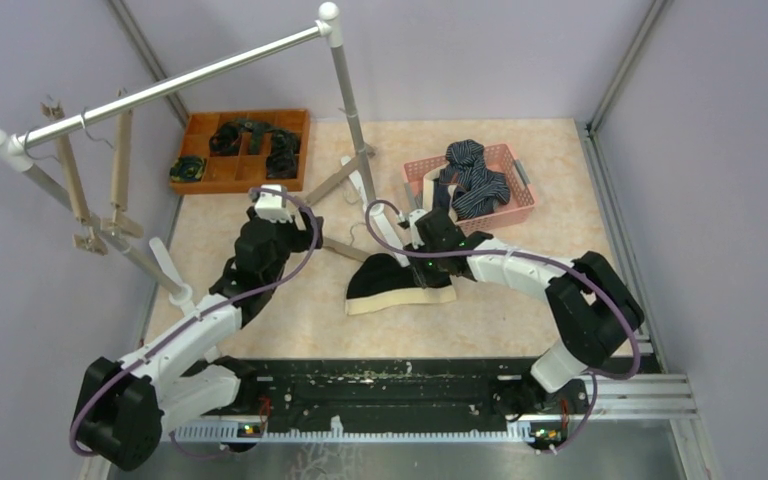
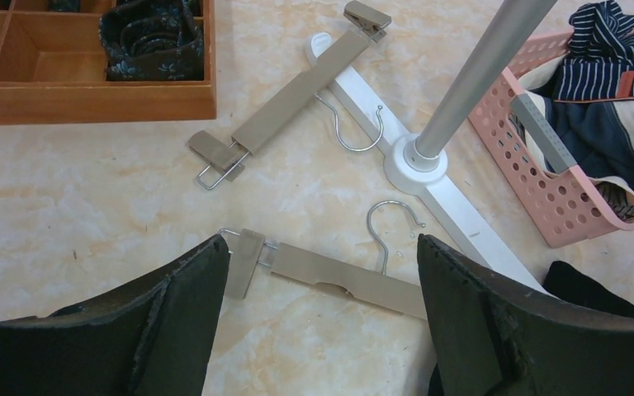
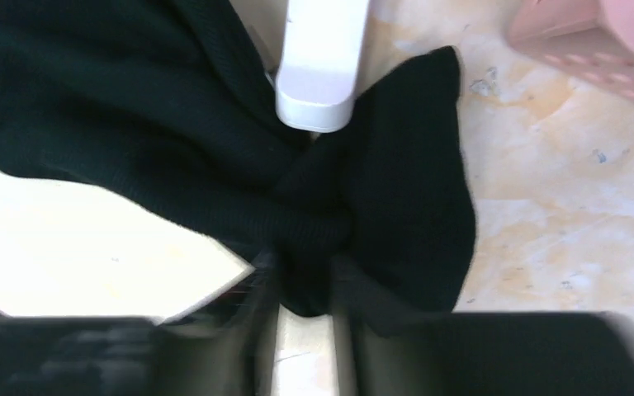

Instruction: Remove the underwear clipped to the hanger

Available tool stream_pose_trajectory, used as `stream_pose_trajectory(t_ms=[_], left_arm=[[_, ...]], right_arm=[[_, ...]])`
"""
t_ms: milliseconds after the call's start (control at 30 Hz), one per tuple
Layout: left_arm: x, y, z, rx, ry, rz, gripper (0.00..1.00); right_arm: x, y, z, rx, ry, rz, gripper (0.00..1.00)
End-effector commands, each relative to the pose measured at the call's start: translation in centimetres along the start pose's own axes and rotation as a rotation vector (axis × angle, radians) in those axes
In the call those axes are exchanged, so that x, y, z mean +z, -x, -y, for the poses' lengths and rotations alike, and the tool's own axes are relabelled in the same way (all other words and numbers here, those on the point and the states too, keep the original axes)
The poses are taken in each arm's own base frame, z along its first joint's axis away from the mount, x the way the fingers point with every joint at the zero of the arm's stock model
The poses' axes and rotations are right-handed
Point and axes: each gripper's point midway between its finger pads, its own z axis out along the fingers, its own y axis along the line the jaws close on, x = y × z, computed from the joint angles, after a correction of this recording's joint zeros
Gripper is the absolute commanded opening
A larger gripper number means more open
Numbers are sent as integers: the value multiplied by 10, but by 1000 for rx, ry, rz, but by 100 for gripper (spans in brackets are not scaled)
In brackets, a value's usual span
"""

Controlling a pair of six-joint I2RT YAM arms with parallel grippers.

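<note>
Black underwear [image 3: 173, 148] sits pinched in the right end effector [image 3: 305, 293].

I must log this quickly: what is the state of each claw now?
Left claw: open, empty, above a hanger.
Right claw: black underwear bunched inside it; picture blurred, grip cannot be told.

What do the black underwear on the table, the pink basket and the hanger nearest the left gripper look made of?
Black underwear: soft matte knit cloth, finely textured and folding. Pink basket: probably moulded plastic, with perforated walls. Hanger: flat matte beige bar, wood or plastic unclear; shiny metal wire hook and clip.
</note>
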Motion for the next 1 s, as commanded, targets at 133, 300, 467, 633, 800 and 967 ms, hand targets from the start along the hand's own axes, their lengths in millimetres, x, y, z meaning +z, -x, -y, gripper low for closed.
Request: stream_pose_trajectory(t_ms=[133, 300, 467, 633, 800, 967], left_arm=[[11, 24, 3, -34, 9, 77, 88], [16, 16, -3, -33, 40, 57, 88], [30, 3, -6, -4, 56, 17, 88], [52, -2, -5, 99, 66, -35, 90], [70, 7, -17, 224, 142, -26, 91], [89, 9, -31, 296, 215, -59, 91]], right_arm=[[-2, 10, 20, 37, -152, -26, 0], [-85, 90, 17, -9, -191, 246, 0], [-207, 178, 21, -13, -285, 597, 0], [-278, 214, 61, -3, -566, 778, 0], [-288, 240, 116, 70, -720, 874, 0], [-269, 261, 144, 136, -635, 902, 0]])
